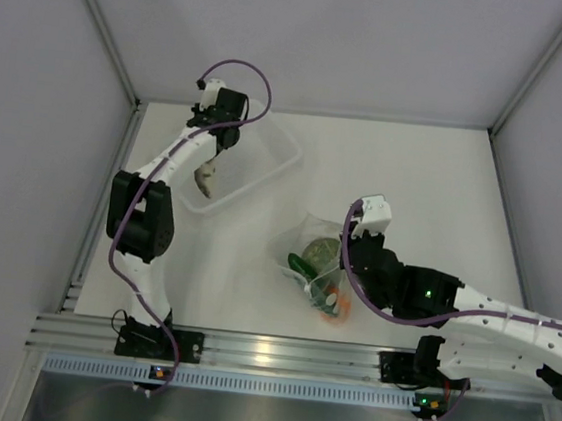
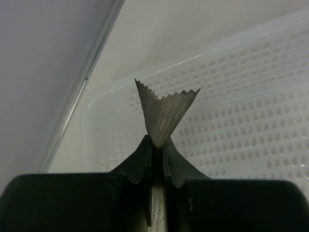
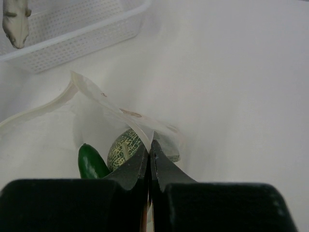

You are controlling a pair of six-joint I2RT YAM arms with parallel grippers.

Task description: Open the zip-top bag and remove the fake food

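L gripper [image 2: 157,142] pinches fish [image 2: 164,108] by the tail over basket [image 2: 251,121]; lower it well inside b4 you let go. R gripper [image 3: 149,147] clamps bag [image 3: 116,110] rim, so hold its mouth open.

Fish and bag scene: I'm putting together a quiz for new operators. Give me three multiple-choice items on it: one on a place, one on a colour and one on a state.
1. Where is the fish?
A. hanging over the basket
B. lying on the bare table
C. resting on the metal rail

2. What colour is the long piece inside the zip-top bag?
A. red
B. dark green
C. blue

3. What is the right gripper doing?
A. standing wide open
B. shut on the zip-top bag's edge
C. shut on an orange ball

Answers:
1 A: the left gripper holds the fish by its tail, with the basket's perforated floor behind it.
2 B: the cucumber shows dark green through the plastic.
3 B: in the right wrist view, the jaws meet on the plastic rim.
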